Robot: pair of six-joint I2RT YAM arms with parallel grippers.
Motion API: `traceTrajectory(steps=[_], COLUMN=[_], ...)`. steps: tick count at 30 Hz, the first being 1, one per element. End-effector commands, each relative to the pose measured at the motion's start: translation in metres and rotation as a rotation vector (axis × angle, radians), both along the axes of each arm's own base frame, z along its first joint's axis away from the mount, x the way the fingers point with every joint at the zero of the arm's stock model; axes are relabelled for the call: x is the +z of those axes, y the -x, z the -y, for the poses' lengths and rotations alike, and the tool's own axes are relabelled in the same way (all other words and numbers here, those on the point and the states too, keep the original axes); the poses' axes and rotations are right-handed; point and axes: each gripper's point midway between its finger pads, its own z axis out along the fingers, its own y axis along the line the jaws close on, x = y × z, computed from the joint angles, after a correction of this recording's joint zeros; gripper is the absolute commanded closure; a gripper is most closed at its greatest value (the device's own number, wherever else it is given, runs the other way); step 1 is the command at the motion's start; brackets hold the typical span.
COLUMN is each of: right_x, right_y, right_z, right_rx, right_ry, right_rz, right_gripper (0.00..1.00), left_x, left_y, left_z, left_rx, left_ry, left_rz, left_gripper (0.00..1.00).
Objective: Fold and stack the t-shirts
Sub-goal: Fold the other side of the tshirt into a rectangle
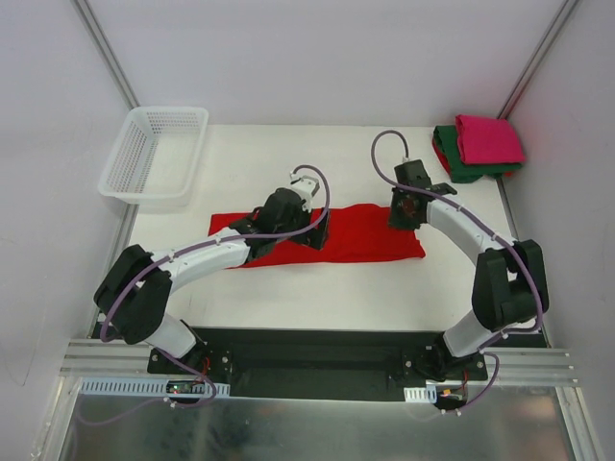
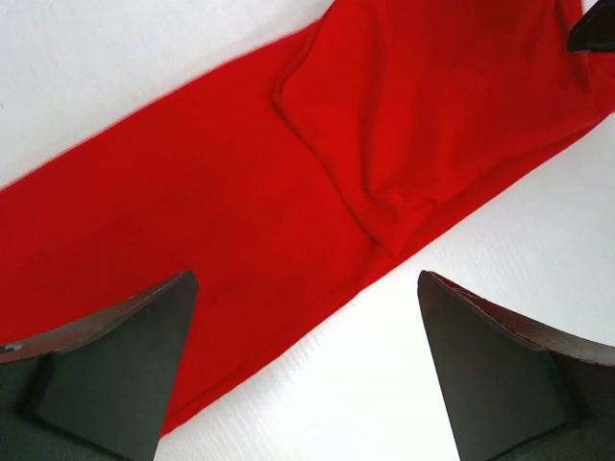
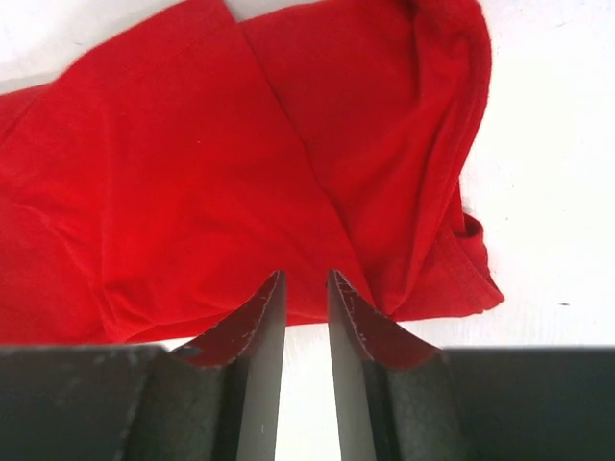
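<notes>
From above, my left arm (image 1: 207,257) covers part of the red shirt (image 1: 370,235) and partly hides its own jaws. The pink shirt (image 1: 488,137) conceals most of the green shirt (image 1: 459,168). Both wrist views crop the red shirt at their edges. The right gripper (image 3: 306,279) pinches no cloth.

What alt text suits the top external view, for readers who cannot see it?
A red t-shirt, folded into a long strip, lies on the table under the left arm and right arm. A pink t-shirt lies folded on a green t-shirt far right; a white basket stands far left.
</notes>
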Motion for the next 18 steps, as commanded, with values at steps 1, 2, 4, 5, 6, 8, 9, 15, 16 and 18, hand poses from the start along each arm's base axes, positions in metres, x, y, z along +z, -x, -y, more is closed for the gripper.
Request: traceTrajectory(steps=[1,2,4,5,6,8,9,15,16,18], right_x=[-0.005,-0.007,-0.014,-0.018,-0.021,-0.029,-0.03,-0.039,-0.04,-0.046], right_y=[-0.012,-0.013,-0.018,-0.019,-0.021,-0.025,-0.028,-0.039,-0.04,-0.039], right_z=[-0.004,-0.006,-0.011,-0.012,-0.014,-0.016,-0.018,-0.019,-0.02,-0.019], right_rx=[0.015,0.026,0.036,0.041,0.047,0.05,0.051,0.048,0.052,0.052], right_ry=[0.008,0.008,0.003,0.004,0.001,0.0,0.002,0.022,0.023,0.029], right_rz=[-0.006,-0.008,-0.026,-0.036,-0.042,-0.058,-0.058,-0.07,-0.073,-0.089], right_gripper=[0.73,0.73,0.73,0.73,0.74,0.74,0.74,0.74,0.74,0.74], left_x=[-0.013,-0.016,-0.027,-0.031,-0.033,-0.041,-0.044,-0.061,-0.066,-0.073], left_y=[0.016,0.017,0.024,0.027,0.03,0.038,0.041,0.053,0.057,0.058], left_z=[-0.006,-0.009,-0.015,-0.018,-0.019,-0.026,-0.028,-0.044,-0.048,-0.051], left_rx=[0.034,0.046,0.071,0.08,0.094,0.111,0.128,0.182,0.186,0.199], left_ry=[0.015,0.009,-0.012,-0.018,-0.01,-0.015,-0.005,-0.023,-0.042,-0.066], left_rz=[-0.077,-0.089,-0.133,-0.147,-0.166,-0.194,-0.21,-0.246,-0.263,-0.279], left_gripper=[0.01,0.01,0.01,0.01,0.01,0.04,0.06,0.22,0.25,0.36])
